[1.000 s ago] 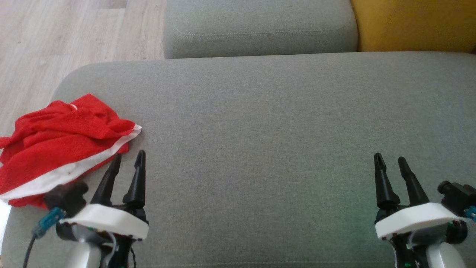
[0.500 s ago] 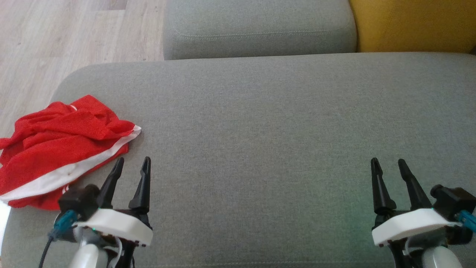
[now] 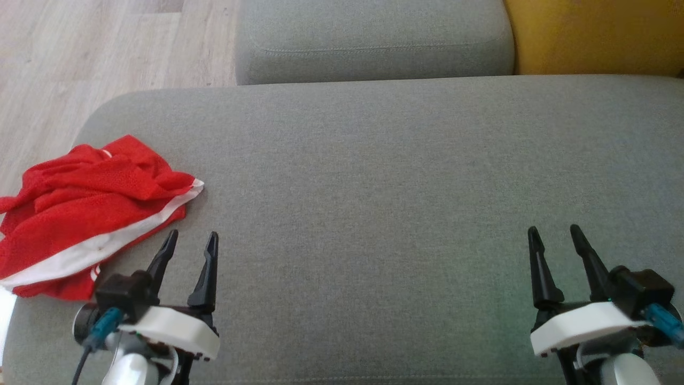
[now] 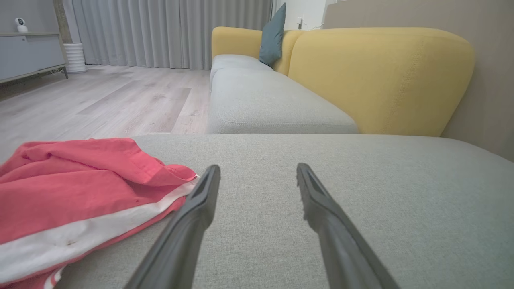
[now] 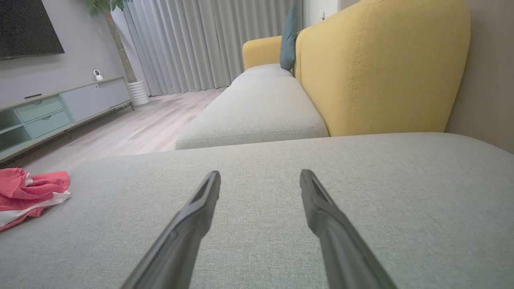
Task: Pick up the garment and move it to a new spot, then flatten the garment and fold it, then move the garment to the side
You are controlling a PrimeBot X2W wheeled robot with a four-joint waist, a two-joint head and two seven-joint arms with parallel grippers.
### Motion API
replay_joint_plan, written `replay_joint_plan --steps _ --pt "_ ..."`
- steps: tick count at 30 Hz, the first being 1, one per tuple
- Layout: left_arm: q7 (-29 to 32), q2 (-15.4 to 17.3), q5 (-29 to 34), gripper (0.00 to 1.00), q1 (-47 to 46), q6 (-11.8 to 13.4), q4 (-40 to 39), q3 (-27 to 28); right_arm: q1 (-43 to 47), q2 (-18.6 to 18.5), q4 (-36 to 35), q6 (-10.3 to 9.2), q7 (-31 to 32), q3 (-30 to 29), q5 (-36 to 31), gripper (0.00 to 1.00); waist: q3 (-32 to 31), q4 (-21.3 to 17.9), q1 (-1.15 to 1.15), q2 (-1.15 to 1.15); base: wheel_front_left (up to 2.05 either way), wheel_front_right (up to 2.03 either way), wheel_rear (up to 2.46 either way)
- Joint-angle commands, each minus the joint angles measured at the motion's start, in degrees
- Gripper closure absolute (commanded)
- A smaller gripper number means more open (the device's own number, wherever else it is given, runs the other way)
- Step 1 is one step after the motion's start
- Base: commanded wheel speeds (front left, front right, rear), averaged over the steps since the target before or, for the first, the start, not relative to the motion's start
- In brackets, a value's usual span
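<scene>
A crumpled red garment (image 3: 85,208) with a white band lies at the left end of the grey sofa cushion (image 3: 374,176). My left gripper (image 3: 191,240) hovers open just right of the garment's near corner, apart from it and holding nothing. In the left wrist view the garment (image 4: 80,188) lies left of the left gripper (image 4: 258,170), close beside the left finger. At the lower right my right gripper (image 3: 553,235) stands open over bare cushion, far from the cloth. The right wrist view shows the garment (image 5: 28,192) at the far left and the right gripper (image 5: 260,176) empty.
A second grey seat cushion (image 3: 374,37) lies beyond, with a yellow backrest (image 3: 593,35) at the upper right. Wooden floor (image 3: 80,59) drops off past the cushion's left edge. A teal pillow (image 4: 273,36) and a low cabinet (image 5: 60,104) stand farther off.
The left gripper has drawn back toward me and slightly right, off the garment's corner. The right gripper has edged back and left. The garment has not moved.
</scene>
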Motion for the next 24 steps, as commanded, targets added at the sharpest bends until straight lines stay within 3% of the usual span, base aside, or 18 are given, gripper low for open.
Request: replay_joint_plan --steps 1,24 --pt "-0.96 1.26 1.96 0.00 -3.42 0.20 -1.65 2.06 -0.97 -0.32 -2.29 0.24 -0.92 1.21 -1.70 0.00 -0.05 0.03 0.00 0.00 0.00 0.00 0.00" --pt "-1.70 0.85 3.32 0.00 -4.71 0.75 0.15 2.88 -0.76 -0.34 -1.67 0.24 -1.88 -0.18 -2.05 0.00 0.27 1.47 0.00 0.00 0.00 0.00 0.00"
